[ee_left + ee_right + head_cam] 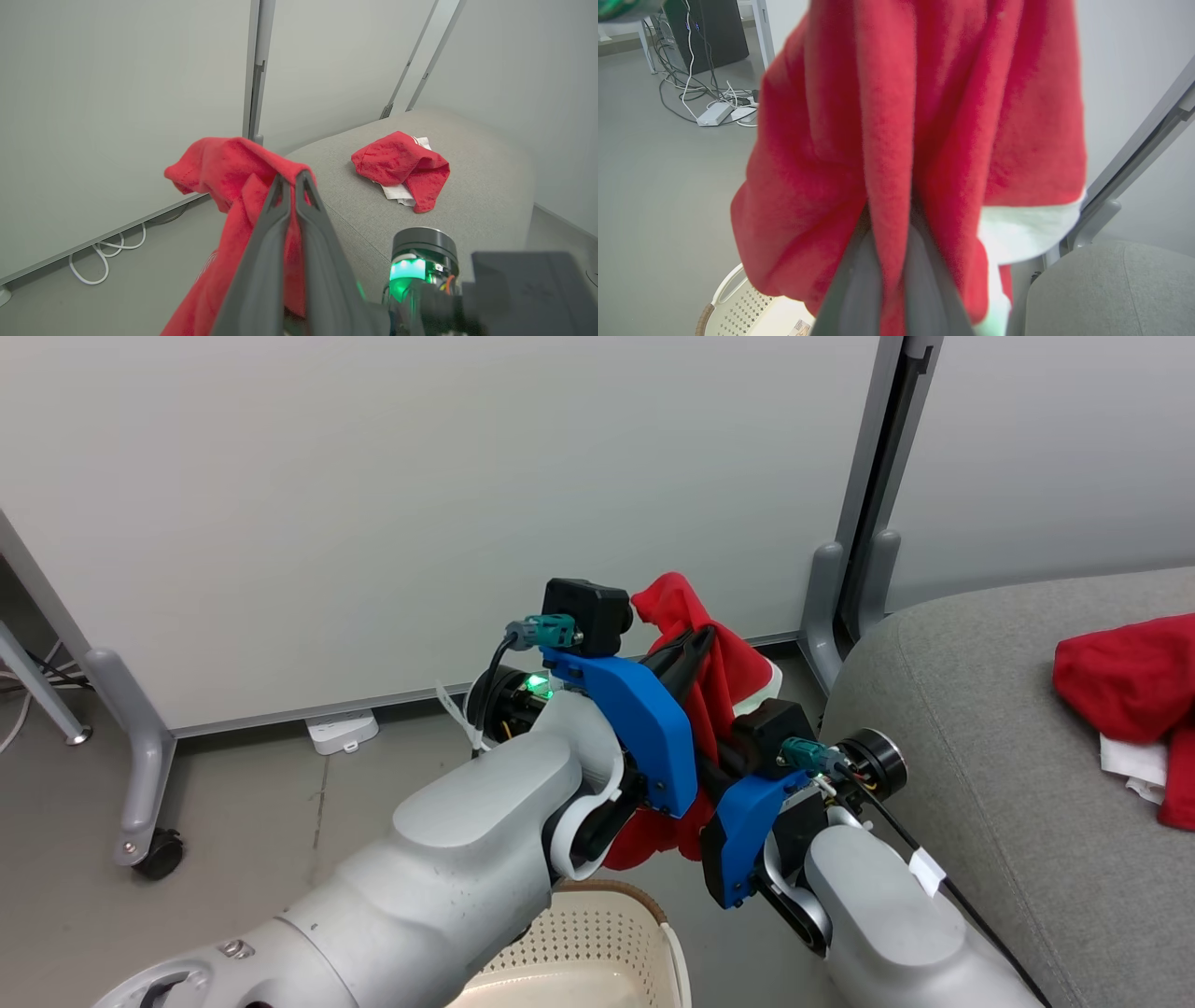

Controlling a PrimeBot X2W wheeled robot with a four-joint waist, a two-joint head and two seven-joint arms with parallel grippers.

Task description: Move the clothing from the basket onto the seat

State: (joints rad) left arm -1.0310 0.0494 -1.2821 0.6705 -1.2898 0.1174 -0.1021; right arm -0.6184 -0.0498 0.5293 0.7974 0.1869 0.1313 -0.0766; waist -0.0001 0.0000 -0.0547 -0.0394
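Left gripper [293, 179] pinched closed on top fold of red garment [738, 663]. Right gripper [892, 212] clamped on same garment lower down, fold caught between fingers. Garment hangs in air above basket [579, 933], beside seat [980, 728]. Second red garment [1130, 681], with white part, lies on seat.

No text or label is legible anywhere.

Our left gripper [292, 179] and right gripper [889, 224] both pinch one garment [724, 677], which hangs above the basket [607, 933]. The basket stands on the floor [261, 821], left of the seat [980, 756]. A second garment [1130, 677] lies on the seat, to our right. Wall panels [373, 476] stand behind.
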